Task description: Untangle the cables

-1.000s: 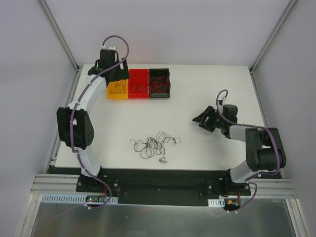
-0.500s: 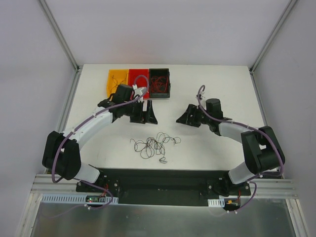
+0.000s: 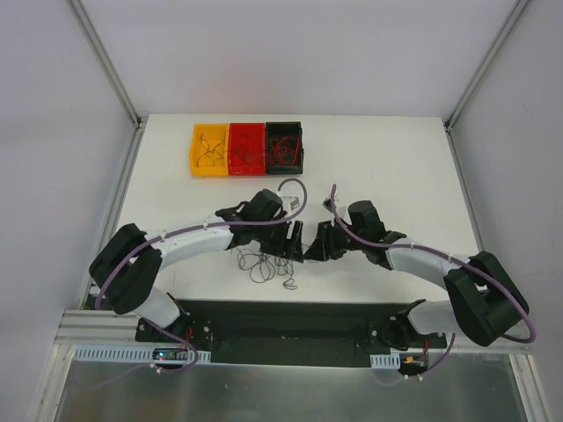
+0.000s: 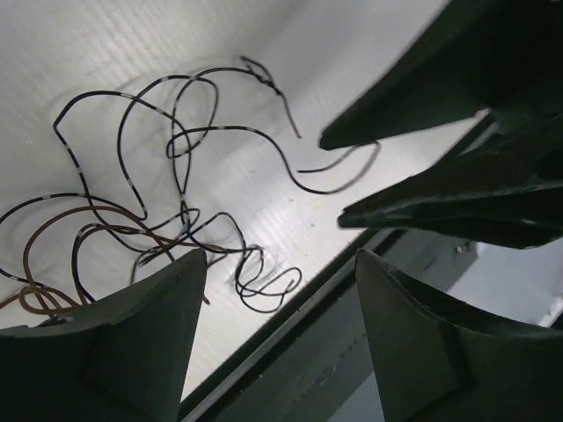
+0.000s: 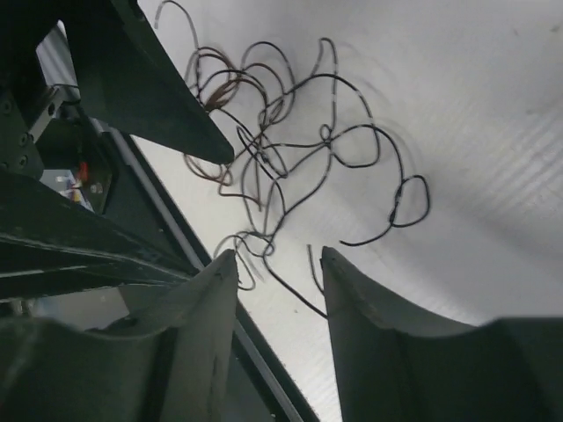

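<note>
Cables [image 3: 261,261] lie tangled beneath both arms, which reach inward; left gripper [image 3: 294,242] faces right gripper [image 3: 318,244], both with jaws apart and empty.

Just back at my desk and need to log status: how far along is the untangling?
Partly done: the yellow bin, red bin and black bin each hold some wires. In hand: left gripper and right gripper hover open over the tangle of cables, gripping nothing. Remaining: that whole knot of black and brown strands needs separating.

Left gripper [image 3: 296,243], right gripper [image 3: 316,245] perhaps reached cables [image 3: 263,262]
</note>
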